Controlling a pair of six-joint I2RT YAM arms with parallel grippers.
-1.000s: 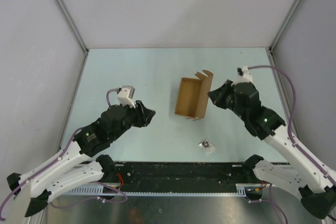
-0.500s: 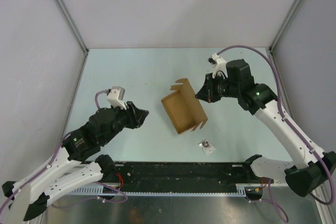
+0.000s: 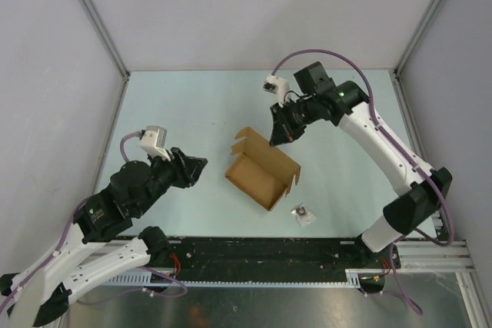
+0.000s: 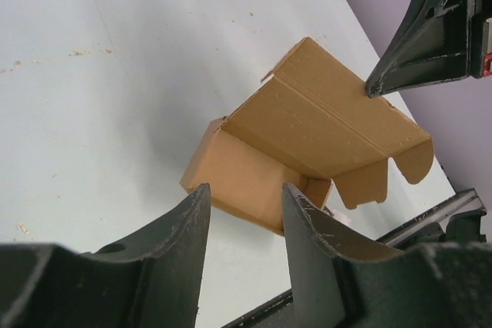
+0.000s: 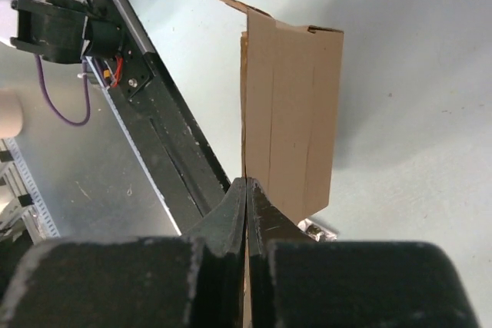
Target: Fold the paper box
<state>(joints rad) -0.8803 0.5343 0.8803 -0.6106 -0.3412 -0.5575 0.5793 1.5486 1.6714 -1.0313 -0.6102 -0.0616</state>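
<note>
The paper box (image 3: pixel 260 172) is a brown cardboard mailer, partly folded, held skewed above mid-table with its lid flap raised. My right gripper (image 3: pixel 275 138) is shut on the far edge of that flap; in the right wrist view the thin cardboard edge runs between the closed tips (image 5: pixel 246 183) and the box (image 5: pixel 292 105) hangs beyond them. The left gripper (image 3: pixel 197 167) stands open and empty, a short way left of the box. From the left wrist view its fingertips (image 4: pixel 246 193) frame the box (image 4: pixel 323 124), apart from it.
A small white-grey square object (image 3: pixel 302 213) lies on the table just right of the box's near corner, also seen in the right wrist view (image 5: pixel 319 228). The black rail (image 3: pixel 261 255) runs along the near edge. Grey walls enclose the table on three sides.
The right gripper has swung left, carrying and turning the box leftward. The left arm has drawn back to the left and stayed open.
</note>
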